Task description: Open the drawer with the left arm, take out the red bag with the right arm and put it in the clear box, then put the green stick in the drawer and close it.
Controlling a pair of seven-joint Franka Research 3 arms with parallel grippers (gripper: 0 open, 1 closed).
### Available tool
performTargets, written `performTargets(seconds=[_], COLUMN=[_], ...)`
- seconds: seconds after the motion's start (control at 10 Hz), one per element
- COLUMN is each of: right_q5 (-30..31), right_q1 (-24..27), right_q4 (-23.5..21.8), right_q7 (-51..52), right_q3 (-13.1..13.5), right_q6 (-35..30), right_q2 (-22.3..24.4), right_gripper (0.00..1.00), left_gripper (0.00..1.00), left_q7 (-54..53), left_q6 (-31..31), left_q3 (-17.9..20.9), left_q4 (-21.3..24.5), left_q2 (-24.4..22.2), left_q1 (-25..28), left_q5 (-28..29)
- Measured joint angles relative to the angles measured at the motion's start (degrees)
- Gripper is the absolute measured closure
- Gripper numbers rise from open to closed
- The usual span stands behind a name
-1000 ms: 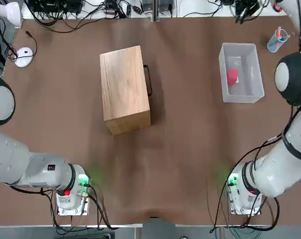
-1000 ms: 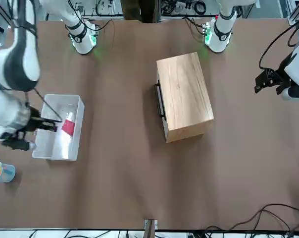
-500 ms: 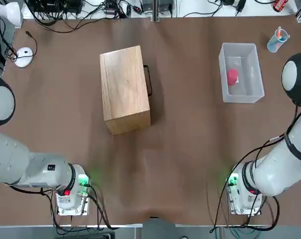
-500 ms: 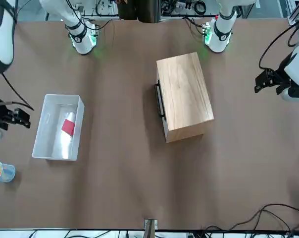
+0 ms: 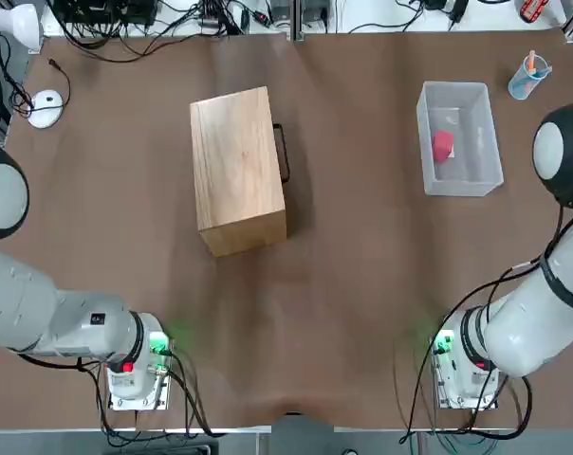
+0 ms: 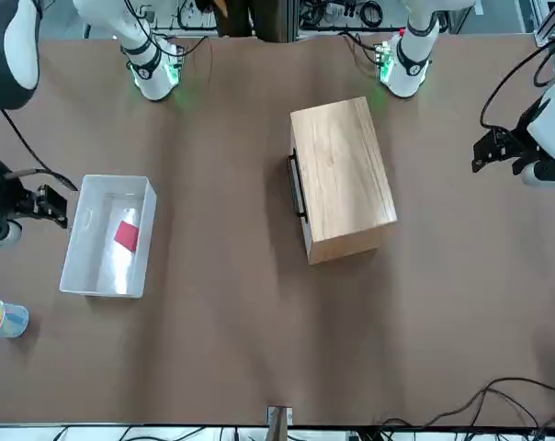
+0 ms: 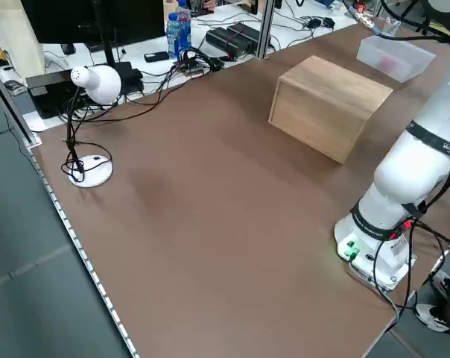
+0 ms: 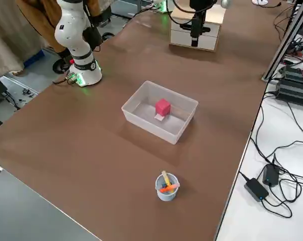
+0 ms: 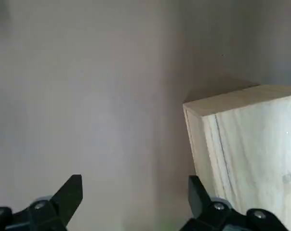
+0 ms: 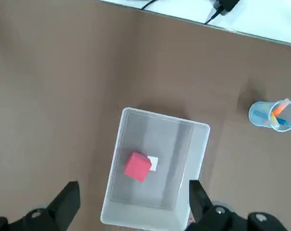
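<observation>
Clock directions as in the top view. The soft red-pink pouch (image 5: 442, 146) lies inside the translucent whitish plastic bin (image 5: 486, 171). The shut drawer's black bar handle (image 5: 282, 154) points to three o'clock, its long axis twelve to six. Open left pincer (image 9: 136, 179), nine o'clock of the drawer, and open right pincer (image 10: 135, 183), beside the bin, should withdraw high, clearing rim and handle.

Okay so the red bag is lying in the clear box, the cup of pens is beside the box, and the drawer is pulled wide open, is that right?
Not quite: the drawer is shut, its handle close against the wooden box, as the front view shows. The rest holds.
</observation>
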State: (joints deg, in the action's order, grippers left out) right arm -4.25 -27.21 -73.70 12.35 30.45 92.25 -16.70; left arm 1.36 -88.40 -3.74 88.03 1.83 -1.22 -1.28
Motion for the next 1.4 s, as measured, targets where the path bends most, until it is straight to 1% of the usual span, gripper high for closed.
performTargets(seconds=[0.2,0.3,0.4,0.5,0.6,0.7,0.9,1.0,1.1,1.4], right_q5=[0.0,0.0,0.2,1.4,2.8,3.4,3.7,3.9,4.0,4.4], right_q1=[0.6,3.2,10.0,19.2,26.8,29.7,30.0,30.0,30.1,30.9], right_q4=[0.0,0.0,-0.1,-0.7,-2.0,-4.0,-10.2,-12.4,-13.5,-14.1], right_q7=[0.4,0.5,0.5,0.5,0.5,-0.7,-6.2,-7.3,-7.7,-7.9], right_q3=[-0.3,-3.2,-11.0,-21.1,-29.0,-31.8,-32.0,-31.8,-31.5,-31.2], right_q6=[0.0,0.0,0.0,-0.1,-0.3,-0.9,-1.6,-1.6,-1.5,-0.8], right_q2=[0.0,0.2,0.8,1.8,3.4,5.6,11.2,13.2,14.0,14.1], right_gripper=[0.0,0.0,0.0,0.0,0.0,0.0,0.0,0.0,0.0,0.0], left_gripper=[0.03,0.03,0.03,0.03,0.03,0.03,0.03,0.03,0.03,0.02], left_q7=[0.0,0.0,0.0,0.0,0.0,0.0,0.0,0.0,0.0,0.0], left_q6=[0.0,0.0,0.0,0.0,0.0,0.0,0.1,0.2,0.3,0.4], left_q3=[0.0,0.0,0.0,0.0,0.0,0.0,0.0,0.0,-0.1,-0.1], left_q4=[0.0,0.0,0.0,0.0,0.0,0.0,0.0,0.0,0.0,0.1], left_q2=[0.0,0.0,0.0,0.0,0.0,0.0,0.0,0.0,0.0,0.0], left_q1=[0.0,0.0,0.0,0.0,0.0,0.0,0.0,0.0,0.0,0.0], left_q5=[0.0,0.0,0.0,0.0,0.0,0.0,0.0,0.0,0.0,0.0])
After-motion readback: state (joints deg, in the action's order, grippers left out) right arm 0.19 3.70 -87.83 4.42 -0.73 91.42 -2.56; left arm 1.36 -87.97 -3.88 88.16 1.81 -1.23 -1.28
